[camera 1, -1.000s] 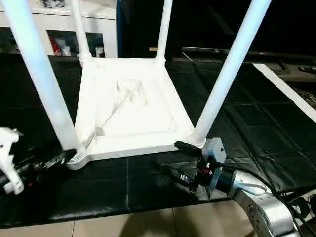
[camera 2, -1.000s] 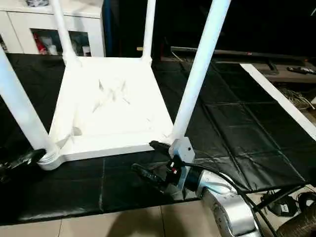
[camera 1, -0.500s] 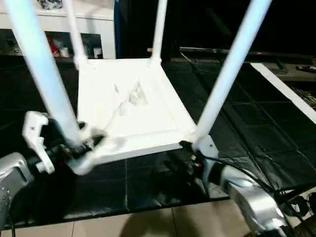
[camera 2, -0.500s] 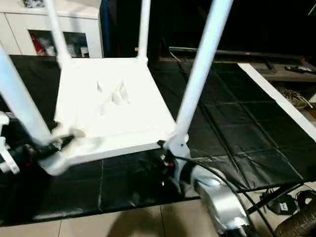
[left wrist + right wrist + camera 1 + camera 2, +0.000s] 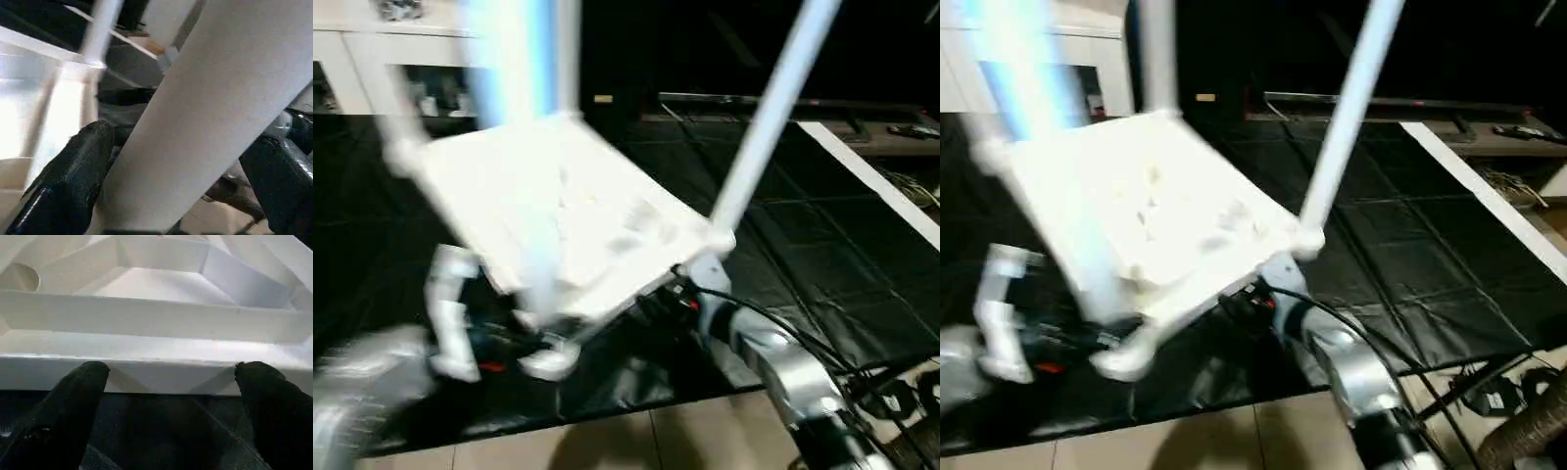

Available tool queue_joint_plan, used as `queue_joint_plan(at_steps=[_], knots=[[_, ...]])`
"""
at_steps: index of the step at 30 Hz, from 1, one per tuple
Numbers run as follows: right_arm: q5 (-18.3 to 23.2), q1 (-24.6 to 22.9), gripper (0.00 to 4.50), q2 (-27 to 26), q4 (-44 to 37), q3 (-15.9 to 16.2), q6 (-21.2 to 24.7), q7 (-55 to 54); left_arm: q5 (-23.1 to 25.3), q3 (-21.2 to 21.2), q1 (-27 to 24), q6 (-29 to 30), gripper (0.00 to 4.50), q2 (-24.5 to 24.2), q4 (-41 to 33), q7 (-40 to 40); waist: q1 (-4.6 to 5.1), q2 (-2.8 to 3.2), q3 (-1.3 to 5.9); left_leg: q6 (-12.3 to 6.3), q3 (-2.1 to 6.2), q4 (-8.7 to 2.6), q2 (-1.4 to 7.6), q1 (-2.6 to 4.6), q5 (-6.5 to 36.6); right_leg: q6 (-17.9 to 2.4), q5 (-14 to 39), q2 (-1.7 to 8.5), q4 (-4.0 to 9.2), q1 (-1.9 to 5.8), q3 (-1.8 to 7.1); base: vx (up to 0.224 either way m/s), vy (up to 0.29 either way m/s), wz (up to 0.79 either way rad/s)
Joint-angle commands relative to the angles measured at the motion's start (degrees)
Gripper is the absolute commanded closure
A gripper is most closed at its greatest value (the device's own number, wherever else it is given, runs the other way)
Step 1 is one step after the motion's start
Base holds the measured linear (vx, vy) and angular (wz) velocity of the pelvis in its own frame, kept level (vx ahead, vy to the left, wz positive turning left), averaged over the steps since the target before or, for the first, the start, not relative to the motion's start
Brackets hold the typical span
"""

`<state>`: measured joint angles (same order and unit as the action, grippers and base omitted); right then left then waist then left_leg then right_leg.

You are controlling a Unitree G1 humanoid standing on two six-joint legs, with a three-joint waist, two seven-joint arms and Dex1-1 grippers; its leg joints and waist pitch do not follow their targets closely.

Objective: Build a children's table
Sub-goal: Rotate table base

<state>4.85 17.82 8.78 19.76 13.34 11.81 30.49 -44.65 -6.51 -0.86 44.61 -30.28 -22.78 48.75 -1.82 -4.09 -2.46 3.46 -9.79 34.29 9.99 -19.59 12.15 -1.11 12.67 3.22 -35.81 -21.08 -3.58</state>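
From the head cameras I see the upturned tabletop (image 5: 568, 211), which lay flat on the black mat (image 5: 822, 264) a second ago, now turned round on the mat, its near left corner swung toward me, and smeared with motion; its near left leg (image 5: 524, 147) has swung toward the middle, and the near right leg (image 5: 773, 108) leans away to the right. My left gripper (image 5: 524, 338) is at the near left leg, too blurred to read, and my right gripper (image 5: 671, 294) is tucked at the near edge, its fingers hidden by the rim. Open mat lies to the right, up to a white strip (image 5: 871, 181), with bare floor (image 5: 607, 446) nearest me. On the left wrist camera the two black fingers (image 5: 73, 171) stand spread wide with a thick white leg between them; I can't tell whether they press it. On the right wrist camera the fingers (image 5: 73, 401) are wide apart, empty, just short of the tabletop's ribbed edge.
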Motion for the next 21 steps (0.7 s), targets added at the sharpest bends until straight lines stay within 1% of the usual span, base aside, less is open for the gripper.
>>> queue_joint_plan(at_steps=[1,3,4,6,7,9,10,11,12,13,15,17,18,20,21], knots=[[0.57,2.04,0.0,-1.85,1.54,0.29,-0.45,-0.4,-0.56,2.49,1.82,0.68,0.03,1.79,-1.48,-1.43,-0.33,1.49,2.09,2.45,1.16,-4.82,3.2,0.02,11.68,-11.0,9.46,4.78,4.16,1.79,3.66,0.0,0.0,0.0],[0.63,3.22,0.0,-3.01,3.08,-0.2,-0.87,-0.69,-0.97,3.46,2.95,0.95,0.03,3.3,-1.57,-2.57,-0.35,1.34,2.07,2.63,1.24,-4.84,3.18,-0.18,12.16,-10.36,11.76,4.81,4.3,1.87,3.69,0.0,0.0,0.0],[0.46,3.53,0.0,-3.23,3.46,-0.08,-1.07,-0.79,-1.22,3.72,3.38,1.04,0.03,3.86,-1.55,-2.75,-0.33,1.27,2.1,2.63,1.25,-4.82,3.19,-0.15,12.14,-10.18,12.01,4.79,4.3,1.86,3.67,0.0,0.0,0.0],[0.11,4.24,0.0,-3.83,4.56,0.13,-1.63,-1.01,-1.5,4.5,4.25,1.18,0.03,5.12,-1.6,-3.09,-0.38,1.36,2.12,2.83,1.17,-4.74,3.25,0.01,12.24,-9.85,12.01,4.67,4.3,1.64,3.67,0.0,0.0,0.0],[-0.15,4.75,0.0,-4.36,5.44,0.32,-2.09,-1.12,-1.48,5.4,4.96,1.18,0.03,6.07,-1.59,-3.32,-0.38,1.3,2.22,2.85,1.17,-4.72,3.23,-0.11,11.47,-9.89,10.77,4.64,4.19,1.73,3.67,0.0,0.0,0.0],[-0.65,5.31,0.0,-4.97,6.48,0.66,-2.71,-1.11,-1.4,6.97,5.88,1.18,0.03,7.16,-1.68,-3.64,-0.41,1.39,2.27,2.86,1.22,-4.74,3.22,-0.09,11.06,-10.05,9.79,4.59,4.07,1.73,3.62,0.0,0.0,0.0],[-0.83,5.51,0.0,-5.14,6.88,0.77,-2.98,-1.14,-1.47,7.47,6.15,1.2,0.03,7.46,-1.73,-3.8,-0.34,1.31,2.39,2.77,1.18,-4.66,3.18,-0.18,10.2,-10.26,8.33,4.56,3.9,1.84,3.57,0.0,0.0,0.0],[-0.83,5.51,0.0,-5.14,6.88,0.77,-2.98,-1.14,-1.47,7.47,6.15,1.2,0.03,7.46,-1.73,-3.8,-0.34,1.31,2.39,2.77,1.18,-4.66,3.18,-0.18,10.2,-10.26,8.33,4.56,3.9,1.84,3.57,0.0,0.0,0.0],[-1.32,6.08,0.0,-5.67,8.18,0.82,-3.64,-1.31,-1.54,8.99,7.17,1.33,0.03,9.03,-1.75,-4.33,-0.29,1.26,2.53,2.53,1.1,-4.51,3.18,-0.3,9.02,-10.5,6.55,4.54,3.73,1.86,3.57,0.0,0.0,0.0],[-1.61,6.45,0.0,-6.09,9.03,0.69,-4.02,-1.41,-1.3,10.23,7.91,1.33,0.03,10.27,-1.76,-4.86,-0.36,1.37,2.64,2.38,1.04,-4.37,3.16,-0.35,7.69,-10.91,4.51,4.61,3.59,1.98,3.58,0.0,0.0,0.0],[-1.68,6.65,0.0,-6.26,9.47,0.61,-4.29,-1.48,-1.09,10.78,8.28,1.3,0.03,10.94,-1.66,-5.22,-0.33,1.21,2.7,2.12,1.01,-4.31,3.08,-0.51,6.43,-11.18,2.32,4.5,3.43,2.12,3.53,0.0,0.0,0.0],[-1.72,6.77,0.0,-6.35,9.77,0.54,-4.51,-1.58,-0.65,11.32,8.7,1.11,0.03,11.63,-1.37,-5.53,-0.31,1.18,2.77,1.88,0.98,-4.24,3.04,-0.53,6.01,-11.37,1.44,4.51,3.34,2.19,3.52,0.0,0.0,0.0],[-1.77,6.81,0.0,-6.41,9.97,0.46,-4.66,-1.61,-0.24,11.77,9.1,0.89,0.03,12.21,-1.05,-5.72,-0.35,1.11,2.81,1.49,0.94,-4.13,3.07,-0.52,5.26,-11.62,0.06,4.52,3.24,2.23,3.56,0.0,0.0,0.0],[-1.88,6.86,0.0,-6.5,10.36,0.33,-4.94,-1.66,0.51,12.64,9.92,0.37,0.03,13.18,-0.41,-5.89,-0.32,1.1,2.72,1.23,0.92,-4.18,3.11,-0.49,5.48,-11.8,0.03,4.5,3.31,2.17,3.52,0.0,0.0,0.0],[-2.06,6.94,0.0,-6.62,10.86,0.2,-5.26,-1.71,1.4,13.5,11.12,-0.48,0.03,14.15,0.59,-6.16,-0.35,1.39,2.69,1.29,0.9,-4.17,3.1,-0.4,6.12,-11.81,0.76,4.52,3.37,2.09,3.54,0.0,0.0,0.0]])
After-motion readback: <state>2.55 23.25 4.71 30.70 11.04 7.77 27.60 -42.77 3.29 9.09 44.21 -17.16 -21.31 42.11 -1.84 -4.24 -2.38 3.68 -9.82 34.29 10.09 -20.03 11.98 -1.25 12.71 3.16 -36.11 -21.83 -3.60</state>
